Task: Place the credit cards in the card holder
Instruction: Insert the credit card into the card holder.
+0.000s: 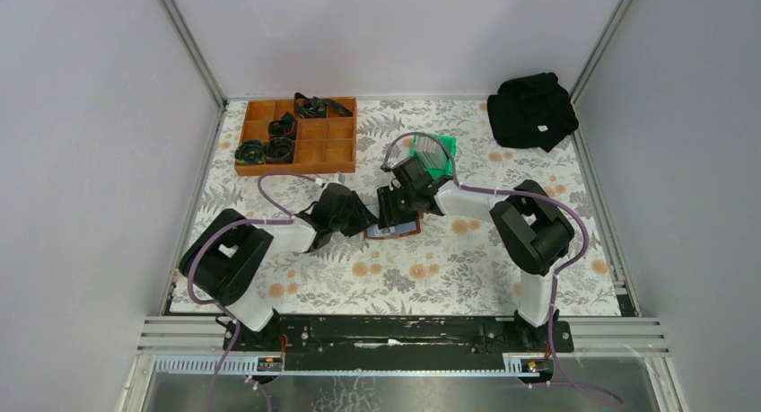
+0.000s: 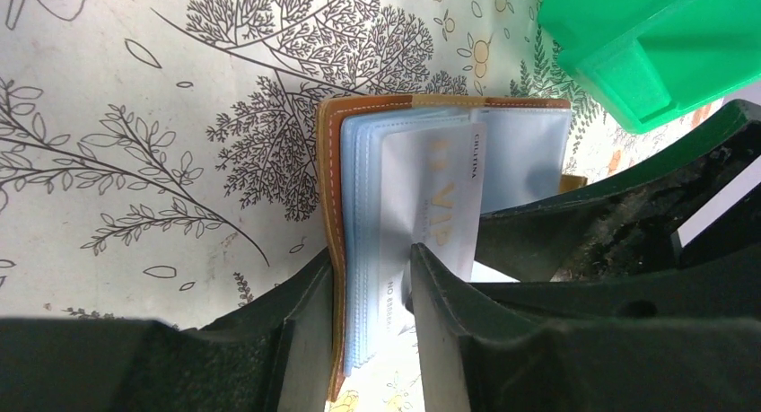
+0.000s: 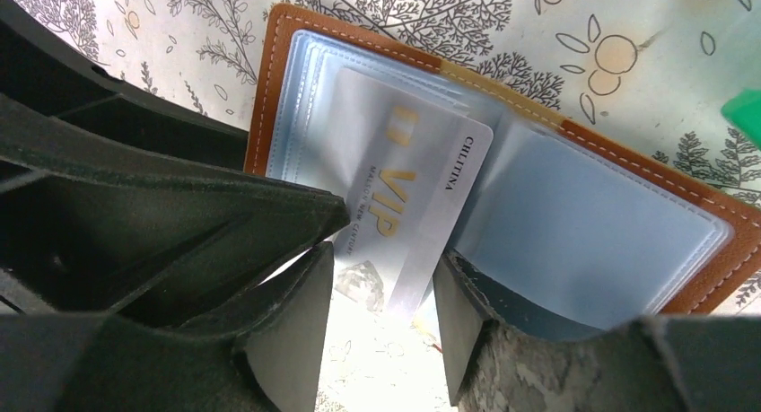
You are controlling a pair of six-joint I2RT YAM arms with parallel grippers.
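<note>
The brown leather card holder (image 3: 278, 80) lies open on the floral table, its clear sleeves showing. A silver credit card (image 3: 404, 206) printed with a gold "VIP" sits partly in a sleeve, one end sticking out. My right gripper (image 3: 381, 264) stands open around that free end, with a gap on both sides. My left gripper (image 2: 370, 277) is part open around the card holder's (image 2: 334, 161) edge, one finger on the leather and the other against the sleeves and card (image 2: 440, 197). In the top view both grippers meet over the card holder (image 1: 395, 230) at mid-table.
A green plastic bin (image 1: 434, 153) stands just behind the card holder, close to the right arm. At the back left is a brown wooden compartment tray (image 1: 296, 135) with black items. A black bag (image 1: 531, 109) lies at the back right.
</note>
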